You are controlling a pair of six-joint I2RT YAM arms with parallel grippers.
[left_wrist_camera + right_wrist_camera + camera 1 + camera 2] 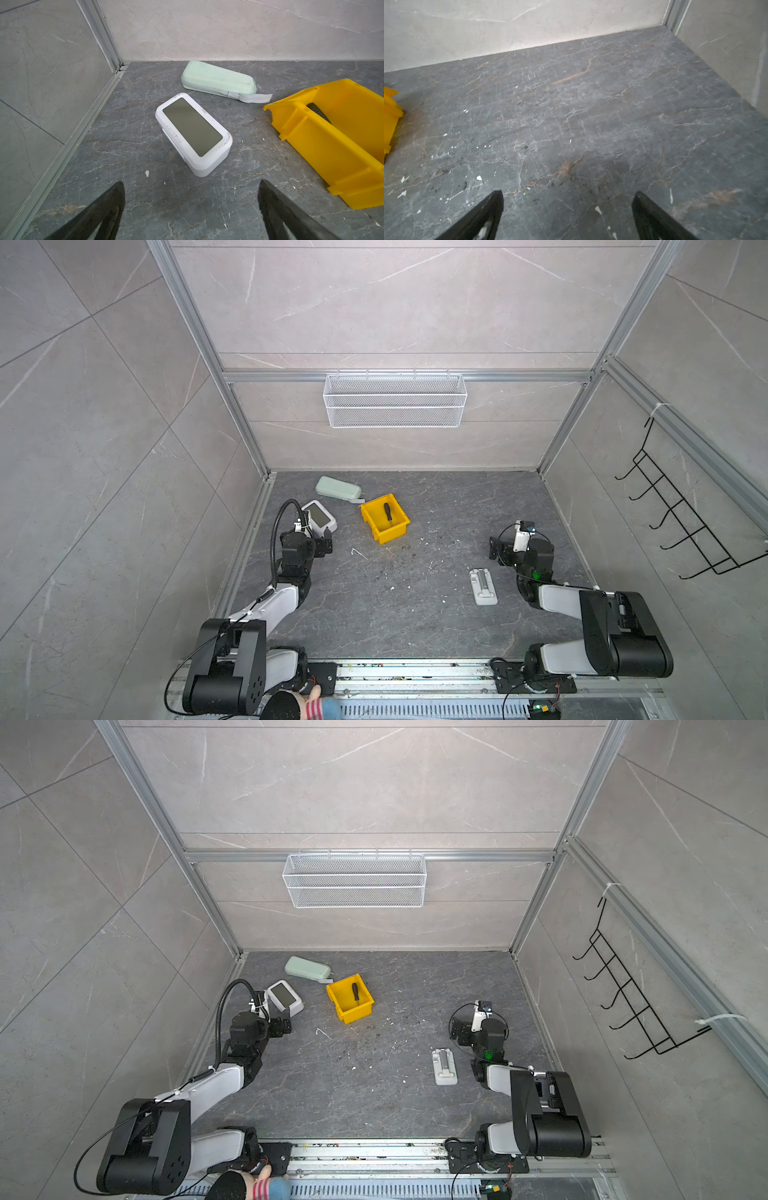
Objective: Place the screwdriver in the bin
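Screwdriver [387, 511] lies in the bin [391, 534] near the table's [415, 614] back edge, apparently delivered; both arms' jaws open, empty.

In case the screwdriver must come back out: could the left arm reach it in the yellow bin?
Probably yes. The left pincer is open and near the yellow bin, whose top is open. The screwdriver lies exposed inside, with nothing between. The bin's walls may crowd the grasp.
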